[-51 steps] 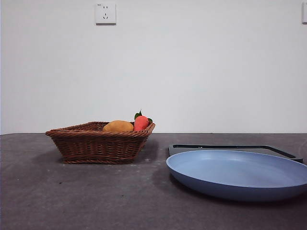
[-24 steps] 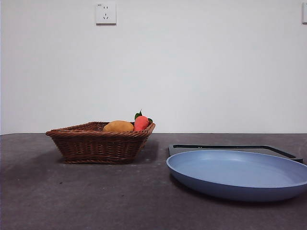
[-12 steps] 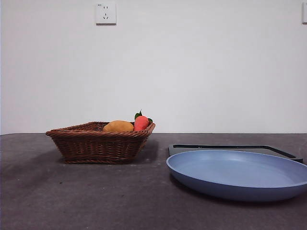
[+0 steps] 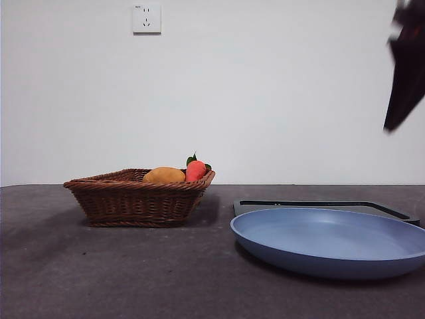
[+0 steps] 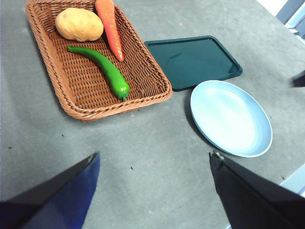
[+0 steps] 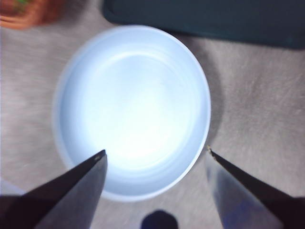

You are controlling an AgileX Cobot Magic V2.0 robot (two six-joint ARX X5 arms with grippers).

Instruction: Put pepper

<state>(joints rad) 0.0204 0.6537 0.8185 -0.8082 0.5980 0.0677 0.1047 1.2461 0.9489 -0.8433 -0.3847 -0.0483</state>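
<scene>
Since the right gripper [image 6: 155, 155] hangs spread wide and empty straight above the blue plate [image 6: 95, 71], with the plate filling the gap between its jaws, it's the one entering the front view, high at the side edge [image 4: 405, 66]. The left gripper [image 5: 152, 164] is also splayed open with nothing in it, high over bare table, and the basket [image 5: 157, 93] lies ahead of it. The pepper [image 5: 102, 67] lies flat in that basket, ahead of the left jaws and well apart from them; it's far off to the side of the right jaws, which catch only a blurred basket corner. It's out of sight in the front view, behind the basket wall. My read: the step is the reach for the blue plate, already under way. Grip the pepper later by coming down from above, turning your jaws across the pepper's length, and pinching near its thick middle, since it looks glossy and likely to slip. Keep clear of the carrot [image 5: 110, 26] just beside it and the basket rim. Count: one pepper, one carrot, one potato [image 5: 78, 24], one basket, one blue plate, one dark green tray [image 5: 193, 59] past the plate, two grippers.
</scene>
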